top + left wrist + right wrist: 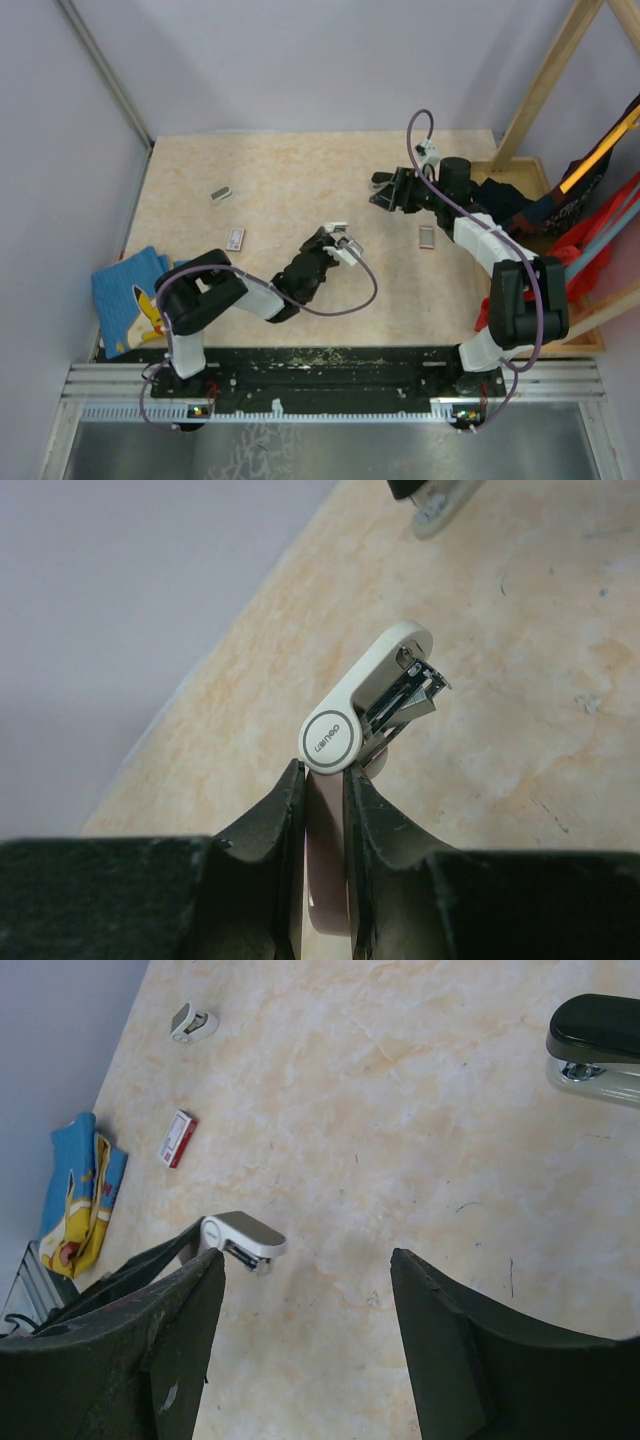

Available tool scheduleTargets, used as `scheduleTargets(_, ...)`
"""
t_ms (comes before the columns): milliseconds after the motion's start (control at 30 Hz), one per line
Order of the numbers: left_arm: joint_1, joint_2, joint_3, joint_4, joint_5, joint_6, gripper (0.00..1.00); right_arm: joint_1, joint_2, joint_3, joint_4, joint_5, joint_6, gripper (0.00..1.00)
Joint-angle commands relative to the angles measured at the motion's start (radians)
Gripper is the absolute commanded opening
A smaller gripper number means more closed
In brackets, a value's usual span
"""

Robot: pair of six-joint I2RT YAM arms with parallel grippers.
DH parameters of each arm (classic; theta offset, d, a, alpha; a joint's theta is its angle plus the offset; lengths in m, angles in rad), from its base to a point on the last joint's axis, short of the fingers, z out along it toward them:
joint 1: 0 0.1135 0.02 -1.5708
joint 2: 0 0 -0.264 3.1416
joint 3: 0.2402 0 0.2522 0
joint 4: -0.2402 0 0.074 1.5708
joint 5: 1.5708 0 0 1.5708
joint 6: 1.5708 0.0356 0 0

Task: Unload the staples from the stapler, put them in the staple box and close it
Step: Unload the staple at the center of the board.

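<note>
**Left wrist view: left gripper [322, 780] pinches a white hinged tool [345, 720]**

I see the right gripper [308, 1270] with jaws spread, nothing between them. The black-topped stapler [595, 1050] lies on the table [400, 1110], apart from both grippers.

Beige table [300, 170] bears stapler [595, 1045], blue cloth [120, 290], red-and-white tag [236, 238].

arms [262, 297]: black joints, white links | cables [375, 285]: purple loops | right gripper [305, 1260]: black wedge fingers

Even, soft overhead light, faint shadows; wrist views crisp (nearest foreground dark, slightly blurred).
</note>
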Motion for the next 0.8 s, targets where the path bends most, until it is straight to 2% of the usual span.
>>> scheduleTargets(0, 0.002, 0.094, 0.028, -0.136, 0.003, -0.034, 0.00, -0.010, -0.030, 0.000, 0.041, -0.019, -0.008, 0.68)
scheduleTargets(100, -0.001, 0.163, 0.032, 0.003, -0.049, 0.077, 0.00, -0.010, -0.032, 0.000, 0.041, -0.018, -0.008, 0.68)
scheduleTargets(200, -0.011, 0.159, 0.015, 0.103, -0.047, 0.132, 0.00, -0.009, -0.031, -0.001, 0.041, -0.019, -0.008, 0.68)
scheduleTargets(267, -0.012, 0.143, 0.029, 0.093, -0.060, 0.142, 0.00, -0.010, -0.030, -0.002, 0.043, -0.021, -0.008, 0.68)
scheduleTargets(333, 0.000, 0.089, 0.050, -0.030, -0.045, 0.036, 0.00, -0.010, -0.027, -0.003, 0.046, -0.028, -0.006, 0.68)
scheduleTargets(400, 0.034, 0.001, 0.100, -0.332, 0.059, -0.191, 0.00, -0.010, -0.022, -0.004, 0.048, -0.038, -0.002, 0.68)
scheduleTargets(433, 0.066, -0.045, 0.139, -0.484, 0.170, -0.300, 0.00, -0.010, -0.020, -0.007, 0.050, -0.040, 0.000, 0.68)
scheduleTargets(500, 0.113, -0.060, 0.224, -0.698, 0.244, -0.419, 0.00, -0.009, -0.017, -0.011, 0.056, -0.043, 0.005, 0.68)
scheduleTargets(600, 0.137, -0.054, 0.265, -0.756, 0.258, -0.437, 0.00, -0.009, -0.002, -0.016, 0.062, -0.052, 0.009, 0.68)
scheduleTargets(767, 0.191, -0.060, 0.345, -0.918, 0.369, -0.514, 0.00, 0.003, 0.025, -0.011, 0.050, -0.052, -0.004, 0.68)
